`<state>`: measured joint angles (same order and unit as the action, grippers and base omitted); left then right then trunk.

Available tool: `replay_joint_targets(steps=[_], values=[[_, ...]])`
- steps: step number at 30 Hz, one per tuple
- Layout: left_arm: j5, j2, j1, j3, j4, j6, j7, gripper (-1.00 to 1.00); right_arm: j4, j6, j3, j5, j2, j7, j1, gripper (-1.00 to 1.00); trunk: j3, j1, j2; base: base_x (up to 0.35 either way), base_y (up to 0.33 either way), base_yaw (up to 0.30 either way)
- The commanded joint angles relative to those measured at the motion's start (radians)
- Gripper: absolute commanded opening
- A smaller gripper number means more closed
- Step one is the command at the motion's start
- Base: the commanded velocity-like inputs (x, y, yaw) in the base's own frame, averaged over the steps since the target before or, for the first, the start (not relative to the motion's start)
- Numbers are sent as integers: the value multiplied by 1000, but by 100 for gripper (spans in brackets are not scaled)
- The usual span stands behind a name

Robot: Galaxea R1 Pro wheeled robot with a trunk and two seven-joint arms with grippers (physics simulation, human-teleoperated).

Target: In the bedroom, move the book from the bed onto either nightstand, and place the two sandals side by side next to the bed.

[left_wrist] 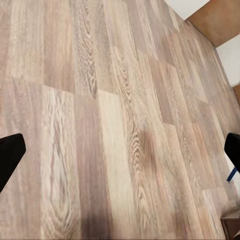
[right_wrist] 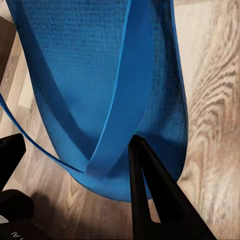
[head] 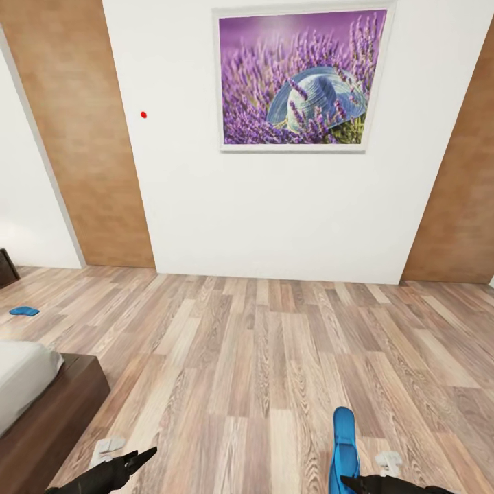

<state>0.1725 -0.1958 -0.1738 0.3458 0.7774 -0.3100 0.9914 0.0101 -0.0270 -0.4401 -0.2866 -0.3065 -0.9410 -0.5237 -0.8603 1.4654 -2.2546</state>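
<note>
One blue sandal [head: 342,442] hangs over the wood floor at the lower right, with my right gripper [head: 351,483] shut on it. In the right wrist view the sandal [right_wrist: 100,65] is close up; one black finger [right_wrist: 147,200] lies across its sole by the thong strap. My right gripper [right_wrist: 77,145] holds it there. The second blue sandal [head: 24,311] lies flat on the floor far to the left. A corner of the bed [head: 41,405], grey mattress on a dark frame, shows at the lower left. My left gripper [head: 145,454] [left_wrist: 120,150] is open over bare planks. The book is out of view.
A white wall with a framed lavender picture [head: 300,79] stands ahead, wood panels on either side. A dark brown cabinet edge [head: 5,267] peeks in at the left border. Wood-plank floor [head: 261,357] stretches open between me and the wall.
</note>
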Motion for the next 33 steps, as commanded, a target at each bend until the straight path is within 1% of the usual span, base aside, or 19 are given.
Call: replay_joint_targets(steps=[1,13,20,28,33], values=[[5,0,-1,1,0,-10,3,100,0,0,-11,-7,0,-7,-1,-100,-1,0,0,316,0,25],[5,1,0,1,0,-10,3,100,0,1,-11,-6,0,-8,-1,-100,-1,0,0,316,-78,7],[5,1,-1,1,0,-9,3,100,0,1,-11,-6,0,-8,0,-100,-1,0,0,316,-114,119],[5,1,0,1,-1,-10,3,100,1,0,-11,-6,0,-6,0,-100,-1,0,0,316,-91,11],[5,8,0,1,0,-9,3,100,1,1,-11,-6,0,-4,0,-100,-1,0,0,316,-83,104]])
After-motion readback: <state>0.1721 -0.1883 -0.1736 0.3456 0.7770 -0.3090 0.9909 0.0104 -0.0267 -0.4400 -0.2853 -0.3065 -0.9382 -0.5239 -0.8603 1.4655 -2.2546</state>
